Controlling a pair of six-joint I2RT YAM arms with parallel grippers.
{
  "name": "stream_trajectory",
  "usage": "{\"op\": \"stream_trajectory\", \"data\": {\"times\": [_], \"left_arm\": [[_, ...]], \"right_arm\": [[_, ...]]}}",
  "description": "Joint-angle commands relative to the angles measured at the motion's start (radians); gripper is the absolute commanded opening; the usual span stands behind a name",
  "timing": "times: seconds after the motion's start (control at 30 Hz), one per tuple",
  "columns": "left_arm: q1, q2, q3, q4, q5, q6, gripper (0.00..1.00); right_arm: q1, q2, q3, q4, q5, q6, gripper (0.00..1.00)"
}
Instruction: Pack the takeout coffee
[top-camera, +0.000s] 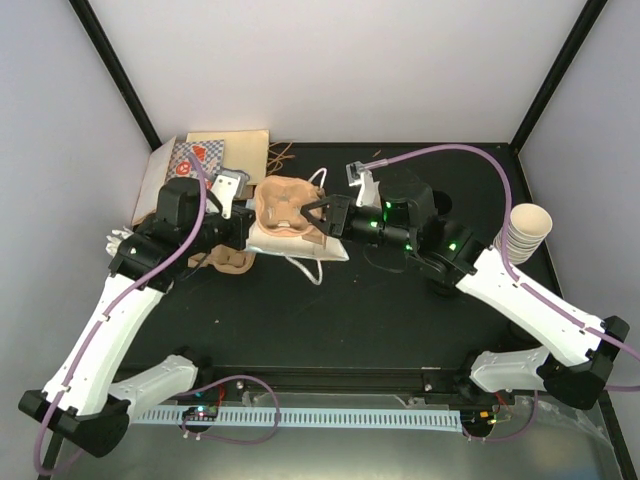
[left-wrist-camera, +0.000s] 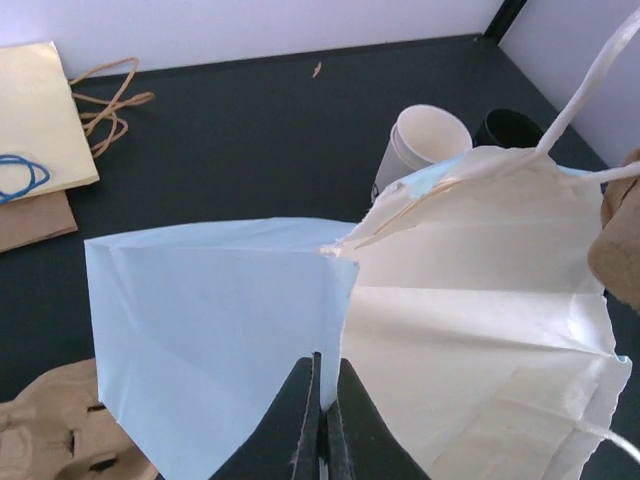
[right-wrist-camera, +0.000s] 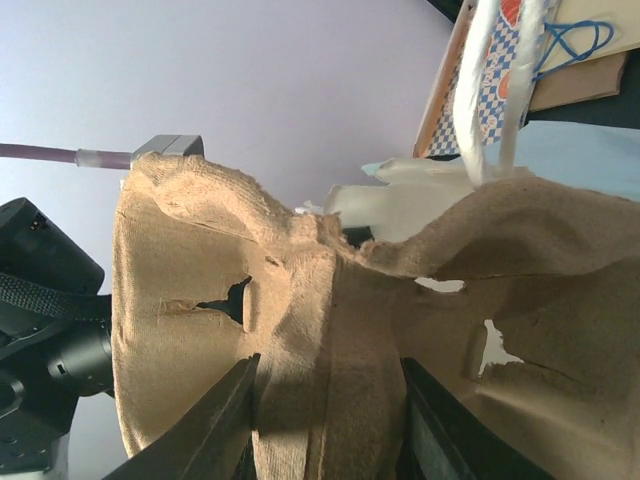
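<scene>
One cup carrier (top-camera: 285, 205) hides much of bag (top-camera: 300, 250).

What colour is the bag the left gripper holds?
Light blue outside, cream inside: the bag, left wrist view.

Bright, even light, soft shadows on the dark table (top-camera: 300, 320), left end effector (left-wrist-camera: 322, 378) slightly blurred.

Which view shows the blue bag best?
Left wrist: the blue bag fills the frame, blue outside, cream inside, its rim pinched by the left gripper. Top view shows it mostly covered by the carrier; right wrist shows only a sliver and handles beyond the carrier.
</scene>
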Motion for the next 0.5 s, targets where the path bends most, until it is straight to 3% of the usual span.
{"op": "stream_trajectory", "data": {"times": [0.0, 0.47], "left_arm": [[-0.007, -0.024, -0.019, 0.108, 0.033, -0.049, 0.01], [-0.007, -0.036, -0.06, 0.094, 0.014, -0.122, 0.02]], "right_arm": [[0.019, -0.006, -0.003, 0.032, -0.023, -0.002, 0.35], [0.065, -0.024, -0.098, 0.075, -0.002, -0.016, 0.35]]}}
